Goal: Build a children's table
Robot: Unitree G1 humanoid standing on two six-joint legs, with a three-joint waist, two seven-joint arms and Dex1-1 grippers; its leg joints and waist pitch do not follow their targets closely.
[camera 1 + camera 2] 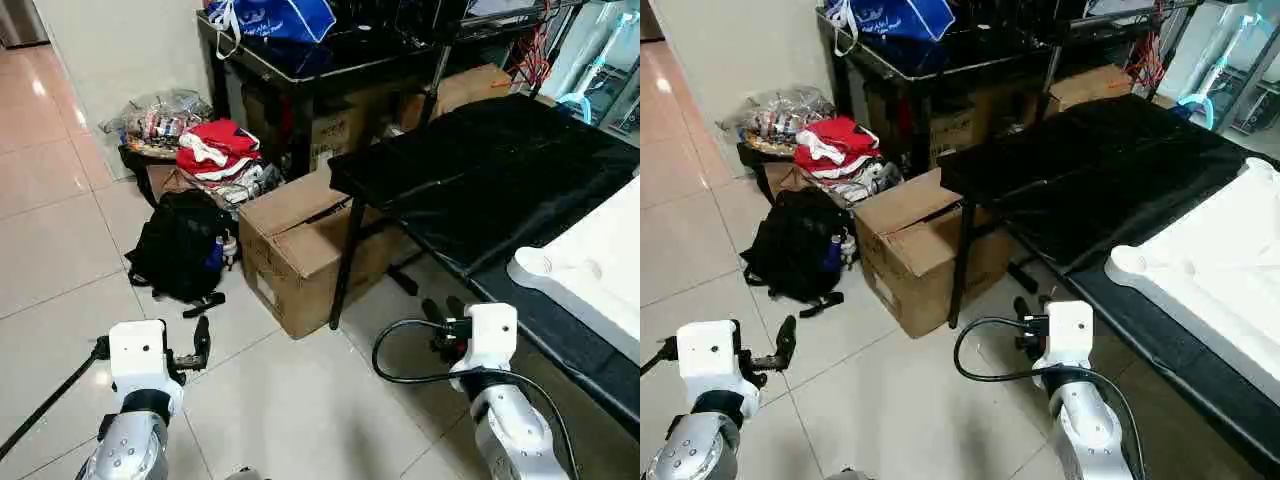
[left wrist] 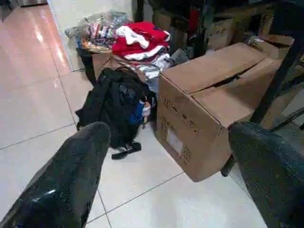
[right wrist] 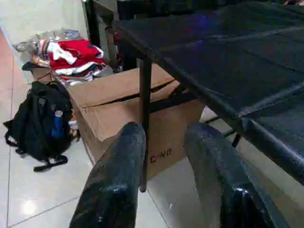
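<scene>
Two silver forearms reached forward from the near edge, each ending in a white wrist block and an end effector with two black fingers. On the left, the left end effector (image 2: 166,175) hung over pale floor tiles (image 1: 60,250) with its fingers spread wide apart and nothing between them. On the right, the right end effector (image 3: 164,171) hung low in front of the black-draped bench (image 1: 480,180), its fingers partly apart with a narrow gap, and it held nothing. A black cable (image 1: 400,350) looped from its wrist.

On the right side of the bench lay the children's table (image 1: 1220,270), a white plastic tabletop with a rounded corner pointing toward the left. It sat well apart from both end effectors.

Beneath the bench's left end, on the floor, stood a brown cardboard box (image 1: 295,250), its top flaps closed. A black bench leg (image 3: 144,123) came down just in front of it. Just left of the box slumped a black backpack (image 1: 180,245). Beyond the backpack, a pile of red and white clothing (image 1: 215,150) rested on a low stand, with clear bags of small items (image 1: 155,120) farther left against the wall. At the far side, a dark shelf unit carried a blue bag (image 1: 275,18), and more cardboard boxes sat under it.
</scene>
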